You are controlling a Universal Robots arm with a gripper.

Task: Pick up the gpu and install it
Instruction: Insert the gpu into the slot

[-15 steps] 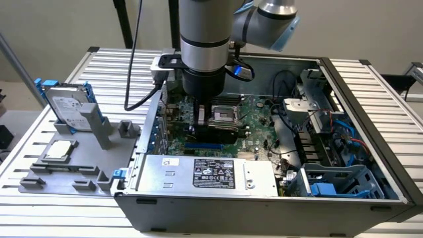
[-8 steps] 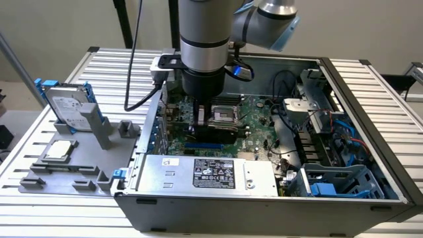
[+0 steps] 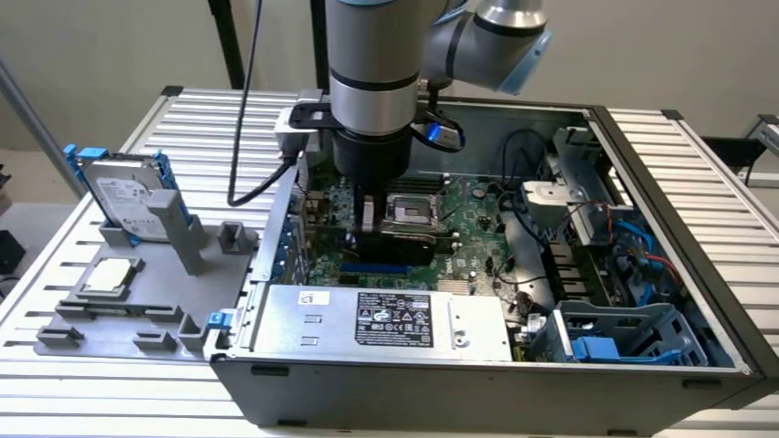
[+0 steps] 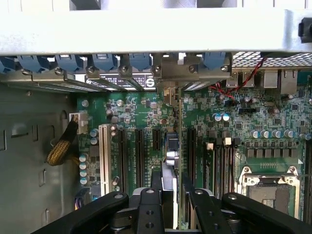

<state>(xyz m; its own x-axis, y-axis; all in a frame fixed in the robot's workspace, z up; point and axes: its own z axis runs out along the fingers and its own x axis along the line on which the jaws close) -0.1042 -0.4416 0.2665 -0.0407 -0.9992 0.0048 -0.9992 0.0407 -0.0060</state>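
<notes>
The gpu stands on edge between my fingers, over the long black expansion slots of the green motherboard. Its silver bracket reaches the row of blue-clipped rear openings of the case. My gripper is shut on the gpu, with a black finger on each side of the card. In the exterior view the gripper is low inside the open computer case, holding the black gpu next to the CPU socket. Whether the card sits in a slot I cannot tell.
A power supply fills the case's front part. Cables and a blue drive cage lie at the exterior view's right. Outside the case, at the left, a grey fixture holds a hard drive and a small square chip.
</notes>
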